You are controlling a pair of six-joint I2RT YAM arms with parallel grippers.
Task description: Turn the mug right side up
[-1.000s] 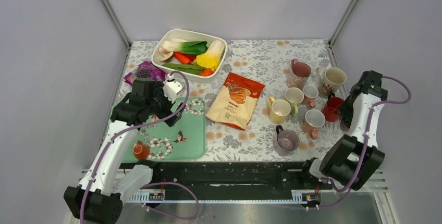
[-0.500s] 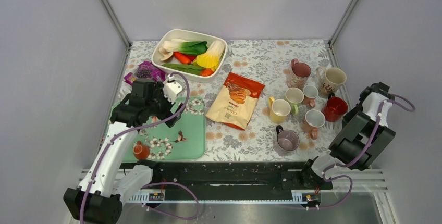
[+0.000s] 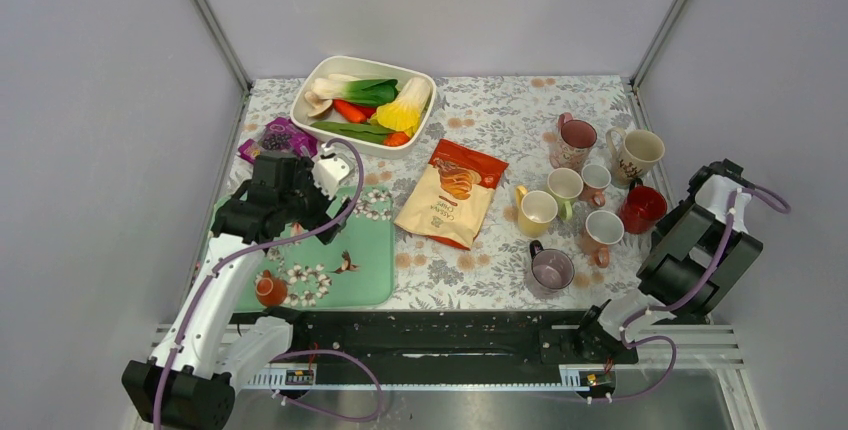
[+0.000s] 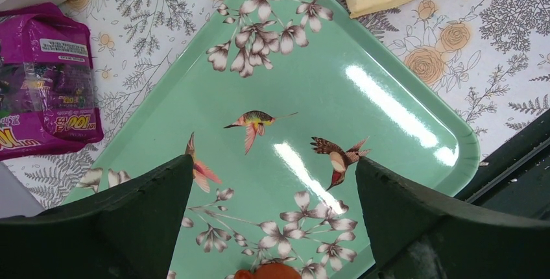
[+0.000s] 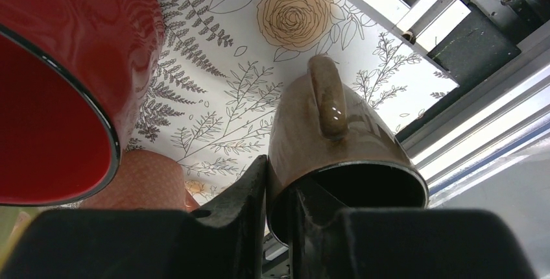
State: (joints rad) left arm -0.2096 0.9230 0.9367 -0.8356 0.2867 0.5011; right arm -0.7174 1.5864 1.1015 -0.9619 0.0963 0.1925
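Right pincer (image 5: 277, 178) is clamped on the wall of the brown mug (image 5: 337, 136), one finger outside the rim and one inside. The mug's mouth is turned up toward the wrist camera, its handle on the side away from the fingers, near the right edge of the surface (image 5: 214, 97), just beside the red mug (image 5: 58, 84). Over on the left, the left pincer (image 4: 272, 165) hangs spread wide above the green tray (image 4: 389, 117), gripping nothing.

Left claw (image 4: 273, 163) wide open; right claw (image 5: 280, 185) apparently in narrow pinch.
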